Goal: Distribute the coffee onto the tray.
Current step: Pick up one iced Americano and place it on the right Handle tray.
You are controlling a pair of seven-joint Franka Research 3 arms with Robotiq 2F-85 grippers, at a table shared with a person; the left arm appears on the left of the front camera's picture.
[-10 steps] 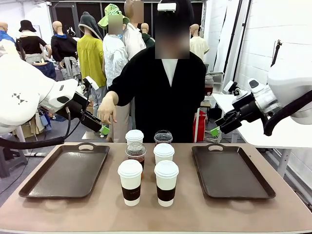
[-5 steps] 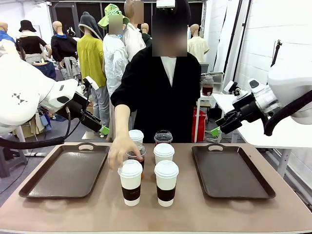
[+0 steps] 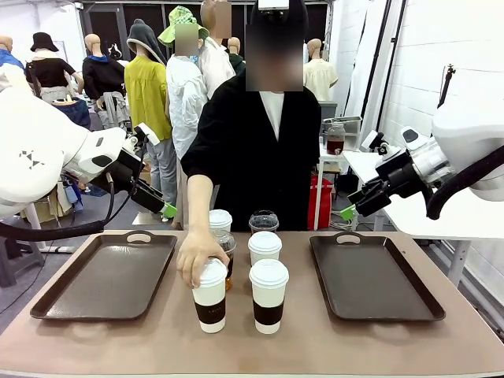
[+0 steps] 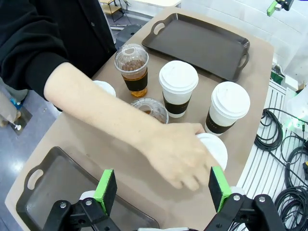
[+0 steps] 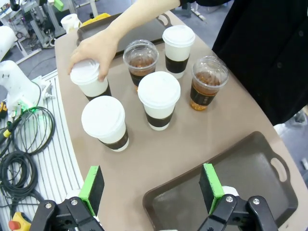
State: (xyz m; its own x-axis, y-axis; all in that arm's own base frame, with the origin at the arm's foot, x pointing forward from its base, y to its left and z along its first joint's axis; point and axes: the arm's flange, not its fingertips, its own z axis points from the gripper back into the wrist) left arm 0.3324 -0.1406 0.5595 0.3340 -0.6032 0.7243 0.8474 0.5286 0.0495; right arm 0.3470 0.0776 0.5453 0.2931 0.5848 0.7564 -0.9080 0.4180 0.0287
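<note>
Where the table (image 3: 157, 342) lies nearest us, we find two tall white paper cups with brown sleeves side by side: the near-left cup (image 3: 209, 303) and the near-right cup (image 3: 268, 298). A person's hand (image 3: 197, 258) is clasped over the lid of the near-left cup, gripping it round the rim, while its base sits on the table. Behind these stand a clear dome-lidded cup (image 3: 227, 246) of brown drink, partly hidden by that hand, and beside it a third paper cup (image 3: 264, 246). Farther back again we see a fourth paper cup (image 3: 220, 220) and a second clear cup (image 3: 264, 222). All six stand on the bare tabletop between the left tray (image 3: 94, 277) and the right tray (image 3: 374, 277), which flank the group. Raised above the far end of the left tray hangs our left gripper (image 3: 168, 209), its green-padded fingers (image 4: 105, 185) spread wide and holding nothing. Our right gripper (image 3: 347, 212) hangs over the far end of the right tray, its fingers (image 5: 91, 186) likewise spread and empty. Beyond the far edge stands the person (image 3: 260, 157) in a black top.
</note>
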